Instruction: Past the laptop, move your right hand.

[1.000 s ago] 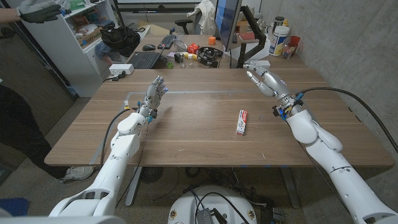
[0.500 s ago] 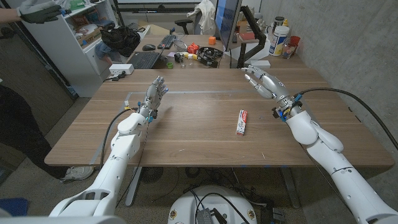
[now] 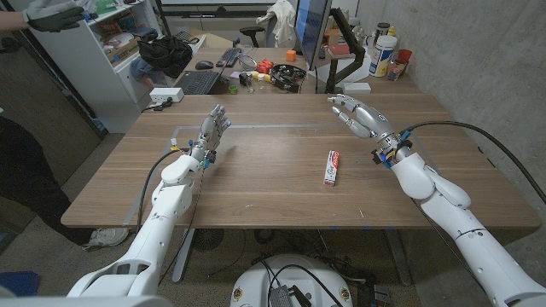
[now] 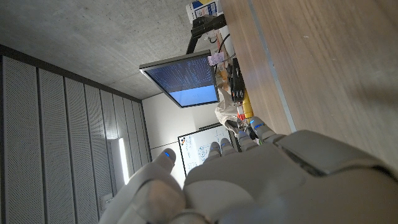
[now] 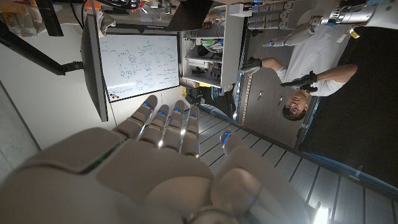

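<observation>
My right hand [image 3: 360, 115] hangs open above the table's far right part, fingers spread and pointing left and away; its palm [image 5: 143, 168] fills the lower part of the right wrist view. Nothing is in it. What looks like a dark laptop [image 3: 198, 82] lies on the cluttered desk beyond the wooden table's [image 3: 256, 183] far left edge, well left of that hand. My left hand [image 3: 213, 130] is open too, fingers stretched toward the far edge over the table's left part, and its back [image 4: 261, 180] holds nothing.
A red-and-white toothpaste tube [image 3: 332, 166] lies on the table near my right forearm. A monitor [image 3: 311, 34], bottles [image 3: 384, 51] and small clutter stand behind the far edge. A person [image 3: 21, 162] stands at the left, a gloved hand [image 3: 51, 15] raised.
My right hand has drifted a little to the left and slightly nearer, still open. The left hand and the tube have not moved.
</observation>
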Robot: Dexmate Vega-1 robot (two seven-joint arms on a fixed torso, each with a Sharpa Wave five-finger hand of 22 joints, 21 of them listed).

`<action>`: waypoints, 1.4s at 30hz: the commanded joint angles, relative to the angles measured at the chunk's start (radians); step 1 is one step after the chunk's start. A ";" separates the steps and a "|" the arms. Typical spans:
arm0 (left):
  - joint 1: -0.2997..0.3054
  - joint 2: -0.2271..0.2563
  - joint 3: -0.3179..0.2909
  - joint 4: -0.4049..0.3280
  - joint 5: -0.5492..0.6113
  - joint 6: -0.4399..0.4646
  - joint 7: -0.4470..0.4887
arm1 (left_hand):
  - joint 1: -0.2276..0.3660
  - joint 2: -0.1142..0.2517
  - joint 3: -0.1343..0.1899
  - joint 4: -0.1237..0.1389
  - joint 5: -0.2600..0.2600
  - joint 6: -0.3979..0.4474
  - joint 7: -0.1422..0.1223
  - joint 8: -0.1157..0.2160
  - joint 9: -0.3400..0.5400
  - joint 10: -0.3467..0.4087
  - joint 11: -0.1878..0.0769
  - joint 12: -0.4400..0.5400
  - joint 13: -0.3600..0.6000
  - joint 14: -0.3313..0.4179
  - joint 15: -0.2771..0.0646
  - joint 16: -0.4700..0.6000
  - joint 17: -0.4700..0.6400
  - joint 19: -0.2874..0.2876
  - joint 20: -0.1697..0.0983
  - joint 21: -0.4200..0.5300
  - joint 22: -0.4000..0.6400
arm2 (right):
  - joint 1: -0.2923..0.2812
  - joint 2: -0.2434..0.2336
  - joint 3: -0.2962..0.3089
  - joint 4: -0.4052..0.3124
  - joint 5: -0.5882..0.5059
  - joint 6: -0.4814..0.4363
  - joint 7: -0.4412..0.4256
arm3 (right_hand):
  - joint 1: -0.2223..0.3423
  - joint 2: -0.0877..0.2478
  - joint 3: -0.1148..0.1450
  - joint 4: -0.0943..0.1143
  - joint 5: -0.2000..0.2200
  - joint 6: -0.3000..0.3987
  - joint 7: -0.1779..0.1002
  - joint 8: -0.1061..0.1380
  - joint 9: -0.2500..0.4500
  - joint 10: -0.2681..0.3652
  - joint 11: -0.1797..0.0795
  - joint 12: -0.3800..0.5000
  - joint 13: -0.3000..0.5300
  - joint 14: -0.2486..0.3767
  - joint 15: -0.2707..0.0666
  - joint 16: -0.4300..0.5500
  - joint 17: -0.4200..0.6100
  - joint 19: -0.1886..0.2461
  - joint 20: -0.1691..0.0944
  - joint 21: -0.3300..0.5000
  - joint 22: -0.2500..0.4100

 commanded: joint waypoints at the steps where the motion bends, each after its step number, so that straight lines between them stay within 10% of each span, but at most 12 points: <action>1: 0.001 0.001 -0.001 -0.003 0.001 0.002 0.004 | 0.003 0.108 -0.005 0.001 0.007 -0.060 -0.006 0.003 0.004 -0.051 -0.005 0.004 0.005 -0.104 -0.037 0.005 0.003 -0.052 -0.042 0.010 0.002 | 0.001 -0.015 -0.019 -0.003 -0.016 -0.018 0.001 | 0.012 0.006 0.007 0.002 0.002 0.015 -0.001 -0.002 0.005 0.010 -0.001 -0.007 0.004 0.009 -0.031 0.000 0.002 0.009 -0.067 -0.002 0.002; 42: -0.006 0.003 -0.010 0.024 -0.002 -0.006 -0.008 | 0.003 0.108 -0.007 0.001 0.008 -0.062 -0.006 0.003 0.004 -0.053 -0.004 0.003 0.005 -0.104 -0.038 0.005 0.003 -0.053 -0.042 0.012 0.001 | 0.012 -0.055 -0.080 -0.007 -0.048 -0.056 0.003 | 0.016 0.004 0.013 -0.003 0.002 0.034 -0.002 -0.003 0.005 0.028 0.001 -0.008 0.004 0.012 -0.032 -0.001 0.001 0.014 -0.069 -0.007 0.002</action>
